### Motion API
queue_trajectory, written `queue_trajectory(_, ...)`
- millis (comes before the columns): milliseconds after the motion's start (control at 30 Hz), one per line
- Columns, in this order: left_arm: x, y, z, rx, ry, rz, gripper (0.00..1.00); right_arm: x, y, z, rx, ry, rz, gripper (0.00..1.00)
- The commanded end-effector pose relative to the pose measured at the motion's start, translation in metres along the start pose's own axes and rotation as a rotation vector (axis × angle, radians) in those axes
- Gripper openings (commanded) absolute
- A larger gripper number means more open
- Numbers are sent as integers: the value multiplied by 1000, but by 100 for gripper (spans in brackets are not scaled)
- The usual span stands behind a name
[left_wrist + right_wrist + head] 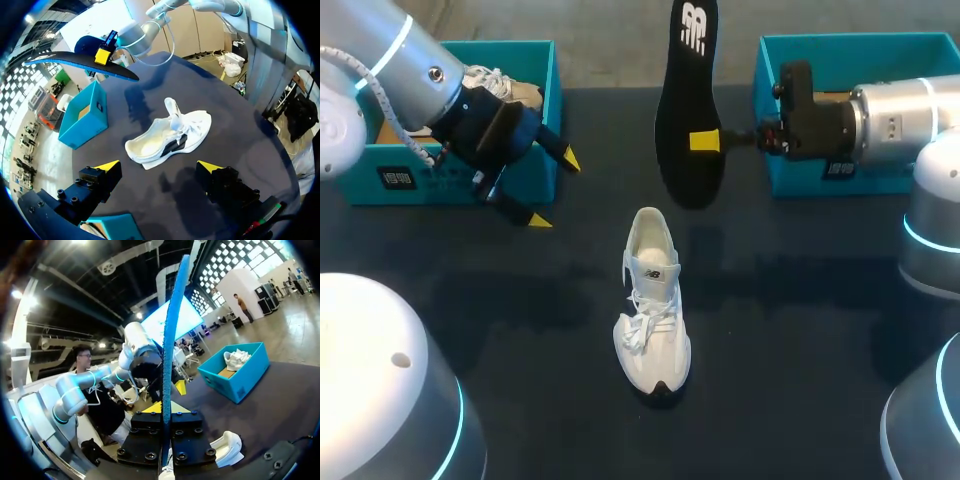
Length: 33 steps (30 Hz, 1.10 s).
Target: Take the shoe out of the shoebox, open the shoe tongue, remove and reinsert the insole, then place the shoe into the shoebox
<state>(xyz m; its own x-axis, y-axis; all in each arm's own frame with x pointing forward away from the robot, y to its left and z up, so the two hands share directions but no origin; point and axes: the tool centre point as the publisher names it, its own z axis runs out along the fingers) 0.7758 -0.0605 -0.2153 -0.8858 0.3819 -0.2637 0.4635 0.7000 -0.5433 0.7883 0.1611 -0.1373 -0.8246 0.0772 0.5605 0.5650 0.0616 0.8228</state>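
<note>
DESK: What sits at the left of the head view?

PHOTOGRAPHER: The teal left shoebox fills the upper left corner, with a second shoe inside it. Just right of the box, the left gripper hangs over the dark table. Its fingers are spread wide and grip nothing.

DESK: And the shoe?

PHOTOGRAPHER: The white shoe rests on the table in the lower middle of the frame, apart from both boxes. Its heel opening points toward the top of the frame and its dark toe toward the bottom, and the laces are loose.

DESK: The insole?

PHOTOGRAPHER: The black insole is out of the shoe and held in the air at upper centre, with a white mark near its far end. The right gripper comes in from the right and is clamped on its edge. The right shoebox is in the upper right corner.

DESK: What do the wrist cameras add?

PHOTOGRAPHER: The left wrist view looks into the shoe's pale interior, ahead of that arm's parted fingers. Beyond the shoe, the right shoebox appears empty, though only part of its floor shows. The right wrist view shows the insole edge-on, as a thin blue strip pinched between both fingers. It also shows the second shoe lying in the left shoebox.
</note>
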Motion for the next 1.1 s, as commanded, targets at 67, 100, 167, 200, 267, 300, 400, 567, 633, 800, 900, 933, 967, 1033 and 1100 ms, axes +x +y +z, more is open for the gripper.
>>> queue_trajectory(67,2,0,0,-2,-4,2,100,-1,0,2,0,0,0,0)
queue_trajectory(100,2,0,0,-2,-4,2,100,-1,0,2,0,0,0,0)
queue_trajectory(167,2,0,0,-2,-4,2,100,-1,0,2,0,0,0,0)
queue_trajectory(200,2,0,0,-2,-4,2,100,-1,0,2,0,0,0,0)
queue_trajectory(267,2,0,0,-2,-4,2,100,-1,0,2,0,0,0,0)
queue_trajectory(300,2,0,0,-2,-4,2,100,-1,0,2,0,0,0,0)
queue_trajectory(400,2,0,0,-2,-4,2,100,-1,0,2,0,0,0,0)
queue_trajectory(567,2,0,0,-2,-4,2,100,-1,0,2,0,0,0,0)
queue_trajectory(633,2,0,0,-2,-4,2,100,-1,0,2,0,0,0,0)
queue_trajectory(800,2,0,0,-2,-4,2,100,-1,0,2,0,0,0,0)
queue_trajectory(900,3,2,8,3,0,-22,100,-4,-1,3,-6,0,-9,0)
queue_trajectory(933,4,4,11,-5,3,-29,100,-7,-2,4,-10,-8,-14,0)
queue_trajectory(967,4,5,14,-8,5,-33,100,-10,-2,5,-14,-8,-25,0)
queue_trajectory(1033,5,10,20,-10,14,-43,100,-16,-2,9,2,-25,-36,0)
queue_trajectory(1100,5,16,26,-26,17,-46,100,-21,0,13,3,-28,-53,0)
